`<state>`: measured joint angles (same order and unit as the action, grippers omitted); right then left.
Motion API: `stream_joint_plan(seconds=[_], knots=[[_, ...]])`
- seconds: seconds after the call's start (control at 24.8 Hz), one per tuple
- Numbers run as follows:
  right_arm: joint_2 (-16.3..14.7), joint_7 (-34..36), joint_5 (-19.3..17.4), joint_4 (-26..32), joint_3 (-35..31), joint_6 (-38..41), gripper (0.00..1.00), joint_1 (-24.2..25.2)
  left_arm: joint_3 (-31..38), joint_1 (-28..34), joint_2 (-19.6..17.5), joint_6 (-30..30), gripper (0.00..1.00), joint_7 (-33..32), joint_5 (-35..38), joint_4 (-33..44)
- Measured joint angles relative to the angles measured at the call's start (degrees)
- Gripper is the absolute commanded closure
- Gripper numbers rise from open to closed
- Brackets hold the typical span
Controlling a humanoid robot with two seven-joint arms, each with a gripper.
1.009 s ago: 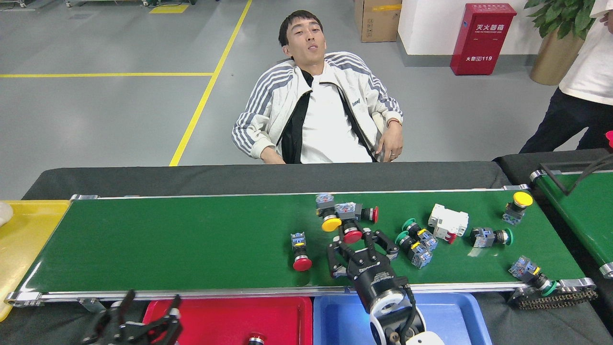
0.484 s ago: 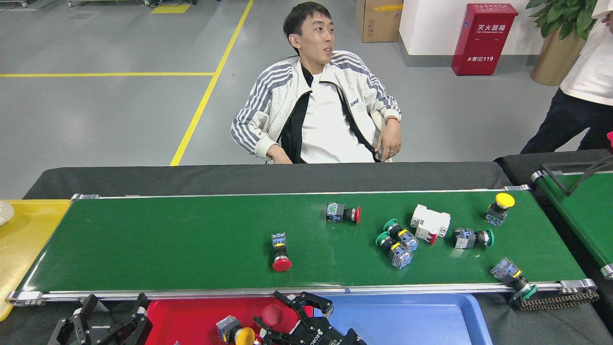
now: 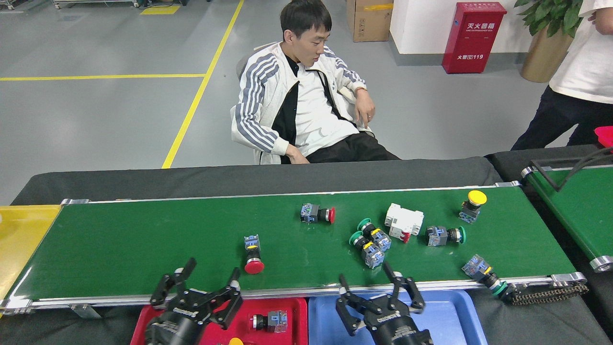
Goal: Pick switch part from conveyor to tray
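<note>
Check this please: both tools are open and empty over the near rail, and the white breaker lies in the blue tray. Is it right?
Not quite. The head view shows the white breaker lying on the conveyor, among the switches; no breaker shows in the blue tray. The rest holds: left tool and right tool are open and empty.

The left gripper points up and away, jaws spread wide and empty, fingers dark and angled apart. The right gripper beside it is posed alike, jaws also gaping, nothing between them.
</note>
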<state>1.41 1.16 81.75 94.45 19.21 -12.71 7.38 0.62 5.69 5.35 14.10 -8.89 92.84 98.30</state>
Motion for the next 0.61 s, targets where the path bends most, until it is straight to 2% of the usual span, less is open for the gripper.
stream_joint_plan(seconds=[0.44,0.48,0.52,0.57,0.61], knots=[[-0.4,0.6,0.0,-0.2,0.6,-1.4,0.0,-0.2,1.0,-7.8,-1.2,-5.2,0.02,-0.1,0.2,-12.0],[-0.9,0.4,0.1,-0.4,1.1,-0.3,0.0,-0.9,1.0,-8.4,-1.7,-6.0,0.1,-0.1,0.2,-13.0],[-1.3,0.0,0.1,-0.8,1.6,0.7,0.0,-1.8,1.0,-8.9,-2.1,-6.4,0.22,-0.1,0.2,-13.8],[-1.5,-0.8,0.1,-1.3,2.1,1.9,0.0,-3.1,1.0,-9.4,-2.6,-7.0,0.39,-0.3,0.2,-14.6],[-1.6,-1.8,0.1,-1.7,2.7,3.2,0.0,-4.4,1.0,-9.5,-3.2,-7.5,0.66,-0.3,0.2,-15.0]])
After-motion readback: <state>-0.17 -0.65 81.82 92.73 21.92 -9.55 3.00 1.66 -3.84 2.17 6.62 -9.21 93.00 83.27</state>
